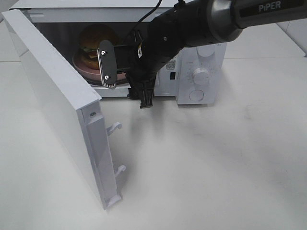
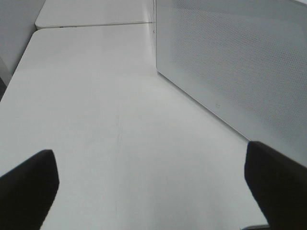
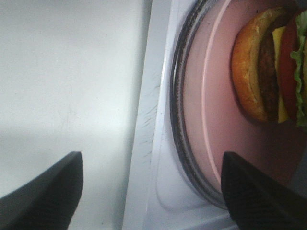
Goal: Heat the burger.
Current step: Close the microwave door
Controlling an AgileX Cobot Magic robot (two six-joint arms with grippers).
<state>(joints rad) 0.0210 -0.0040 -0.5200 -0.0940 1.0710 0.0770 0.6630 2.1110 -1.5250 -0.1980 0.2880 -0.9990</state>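
The burger (image 3: 268, 67) sat on its pink plate (image 3: 211, 120) inside the microwave (image 1: 201, 72). At the microwave's mouth the right gripper (image 3: 153, 196) hung wide and empty. The left gripper (image 2: 153, 187), also wide, was beside the microwave's door (image 1: 53, 91). The right one probably needed to back straight out, clear of the plate, before the door closed.

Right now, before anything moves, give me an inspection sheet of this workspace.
Surface: white table, bare where it shows.
Job's things: burger stands on a pink plate inside the microwave; its door is swung wide open.
Clutter: nothing seen.
Grippers: right tool at the microwave's mouth, jaws apart, holding nothing; left tool open over the table, holding nothing.
Cables: one black cable runs along the right arm.
Surroundings: a second white tabletop adjoins behind.
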